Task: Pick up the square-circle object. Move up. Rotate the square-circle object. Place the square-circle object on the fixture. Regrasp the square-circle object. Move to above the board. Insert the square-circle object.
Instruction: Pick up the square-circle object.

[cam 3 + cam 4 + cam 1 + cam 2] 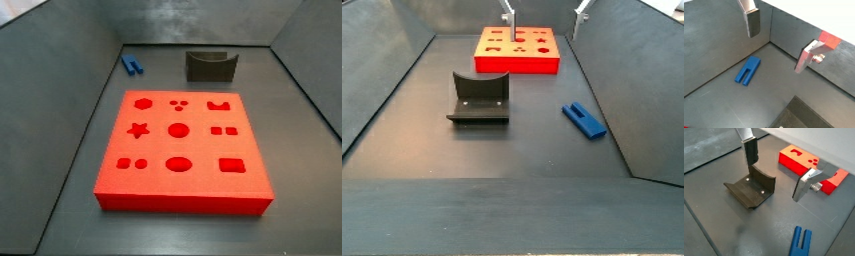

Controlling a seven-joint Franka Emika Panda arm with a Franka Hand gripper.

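The square-circle object (748,70) is a small blue two-pronged piece lying flat on the dark floor, seen in both wrist views (801,242) and both side views (132,66) (584,118). The dark fixture (751,190) stands apart from it (210,65) (478,100). The red board (160,185) lies flat, its recesses facing up (516,66) (791,160). My gripper (777,42) hangs high, well above the floor, open with nothing between its silver fingers (777,170). In a side view only the fingertips (509,16) show, high over the floor between the blue piece and the fixture.
Grey walls enclose the floor on all sides. The blue piece lies close to one wall (616,90), and the fixture sits between it and the opposite wall.
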